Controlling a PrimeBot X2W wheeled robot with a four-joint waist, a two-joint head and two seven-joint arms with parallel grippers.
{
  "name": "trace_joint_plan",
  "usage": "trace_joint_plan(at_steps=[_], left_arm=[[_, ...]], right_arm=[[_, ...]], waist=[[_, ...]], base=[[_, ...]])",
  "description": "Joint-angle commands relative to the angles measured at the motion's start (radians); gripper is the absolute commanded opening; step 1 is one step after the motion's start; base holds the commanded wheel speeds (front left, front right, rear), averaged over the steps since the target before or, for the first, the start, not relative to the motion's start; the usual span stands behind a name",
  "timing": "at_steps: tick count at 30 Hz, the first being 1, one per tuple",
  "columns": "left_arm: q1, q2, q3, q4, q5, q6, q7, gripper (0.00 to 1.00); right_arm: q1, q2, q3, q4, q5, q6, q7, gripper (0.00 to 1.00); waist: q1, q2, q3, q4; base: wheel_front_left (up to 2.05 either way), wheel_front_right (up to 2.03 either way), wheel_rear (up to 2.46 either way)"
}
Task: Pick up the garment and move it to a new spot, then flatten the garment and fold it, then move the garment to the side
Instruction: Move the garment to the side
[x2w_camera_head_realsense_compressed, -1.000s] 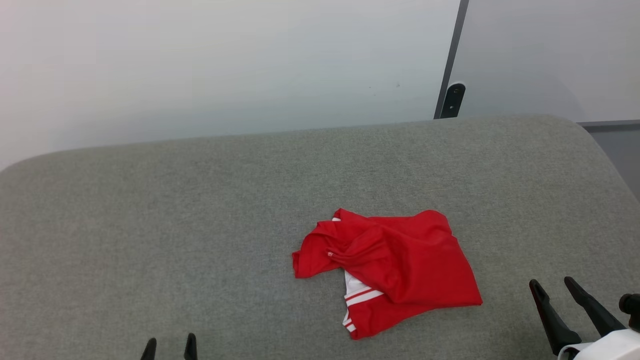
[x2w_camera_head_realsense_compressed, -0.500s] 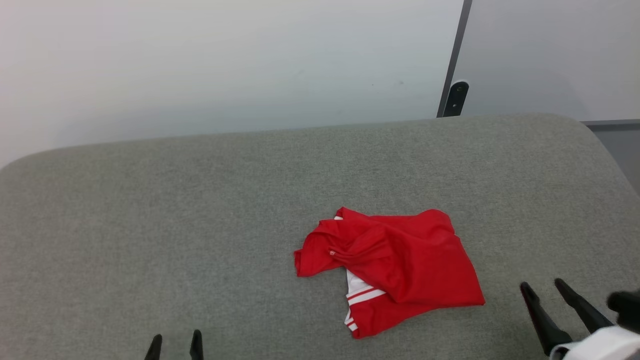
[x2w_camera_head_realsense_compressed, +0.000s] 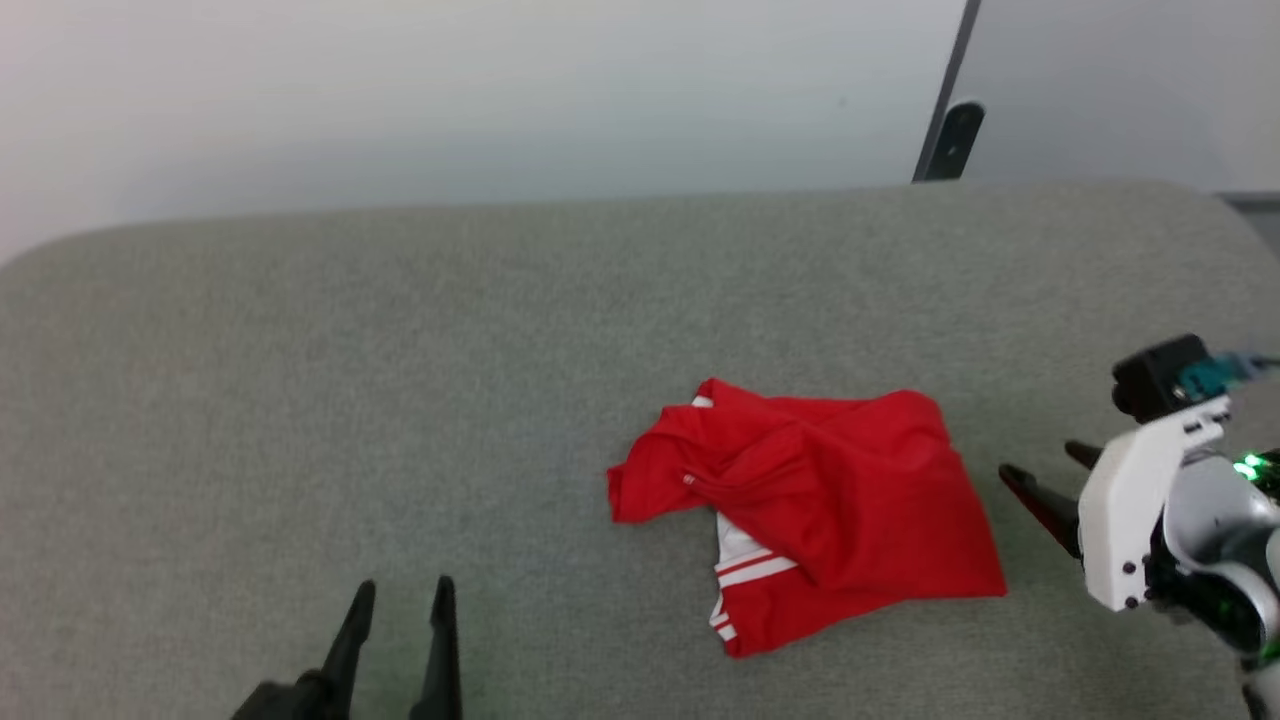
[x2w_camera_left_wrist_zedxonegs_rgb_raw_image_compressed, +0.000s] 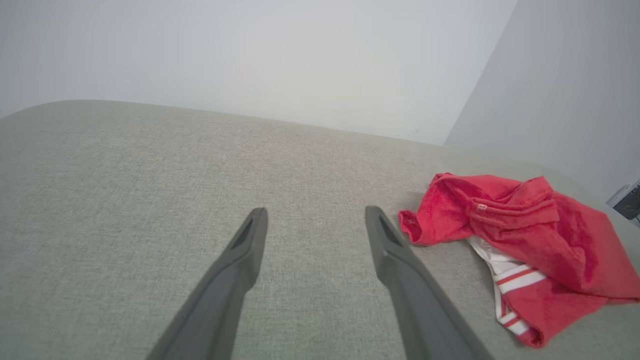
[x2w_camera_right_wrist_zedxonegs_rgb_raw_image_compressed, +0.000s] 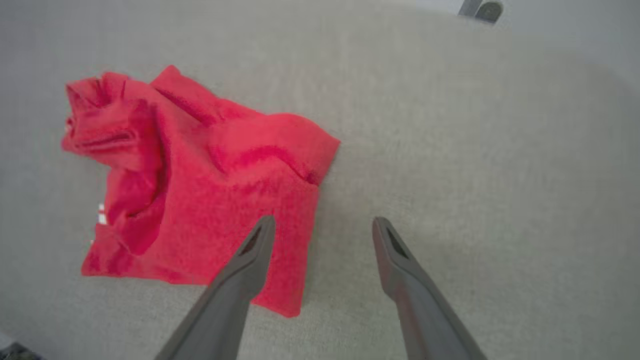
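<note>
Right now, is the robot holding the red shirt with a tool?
No, the red shirt lies loose on the grey cushion, and the left tool and right tool are both open.

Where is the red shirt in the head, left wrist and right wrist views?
Head view: the garment lies right of centre, in the lower half.
Left wrist view: the garment is at the right, beside the left gripper.
Right wrist view: the garment is left of centre, by the right gripper.
Shared landmark: the grey cushion under it.
</note>
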Motion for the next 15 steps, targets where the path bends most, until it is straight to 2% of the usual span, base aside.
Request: trace_joint_plan(at_steps=[1, 7, 15], left_arm=[[-0.028, 0.0, -0.01, 0.016, 0.0, -0.008, -0.006, 1.0], [-0.109, 0.004, -0.029, 0.058, 0.011, -0.023, -0.017, 1.0], [-0.19, -0.004, -0.057, 0.107, 0.011, -0.034, -0.03, 1.0]], right_arm=[[-0.041, -0.02, 0.031, 0.024, 0.033, -0.001, 0.082, 1.0], [-0.181, -0.032, 0.079, 0.127, 0.093, -0.001, 0.254, 1.0], [-0.194, -0.014, 0.166, 0.276, 0.126, -0.001, 0.275, 1.0]], waist=[[0.0, -0.0001, 0.072, 0.044], [0.0, -0.0001, 0.153, 0.087], [0.0, -0.0001, 0.217, 0.142]], base=[[0.0, 0.0, 0.0], [0.0, 0.0, 0.0], [0.0, 0.0, 0.0]])
